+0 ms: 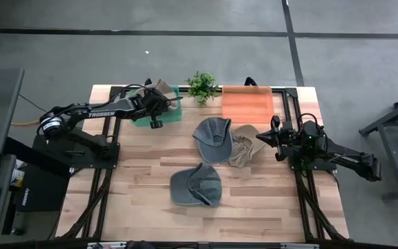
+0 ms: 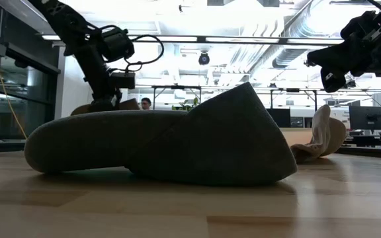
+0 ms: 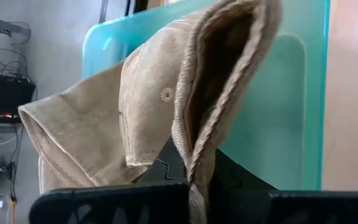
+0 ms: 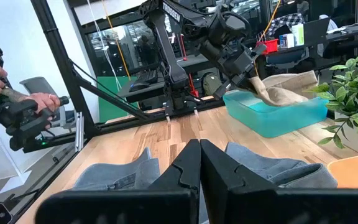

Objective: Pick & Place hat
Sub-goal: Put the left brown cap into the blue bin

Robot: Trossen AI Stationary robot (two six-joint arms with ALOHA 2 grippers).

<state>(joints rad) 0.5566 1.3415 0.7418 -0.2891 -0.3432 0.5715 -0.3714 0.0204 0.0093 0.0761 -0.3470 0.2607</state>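
My left gripper [image 1: 155,98] is over the teal bin [image 1: 173,111] at the table's far side, shut on a tan corduroy hat [image 3: 135,118]. The right wrist view shows that hat [image 4: 281,90] drooping from it onto the bin [image 4: 278,115]. My right gripper [image 1: 262,138] hovers shut near the table's right side, above and beside the loose hats, touching nothing. Lying on the wood are a grey cap [image 1: 213,135], a tan hat [image 1: 244,149] against it, and a second grey cap [image 1: 197,185] nearer the front. My left gripper pinches the tan hat between its two fingers at the stitched rim edge [image 3: 194,177], coming from above and slanting down. The hat hangs below and ahead of the fingers, slack and folded. Its lower part [image 4: 291,93] sags onto the teal bin.
An orange bin [image 1: 247,102] sits to the right of the teal one, with a small potted plant [image 1: 202,84] between them. A person's hands [image 4: 17,102] work a controller beyond the table's near edge. Bare wood lies along the near edge [image 1: 137,207].
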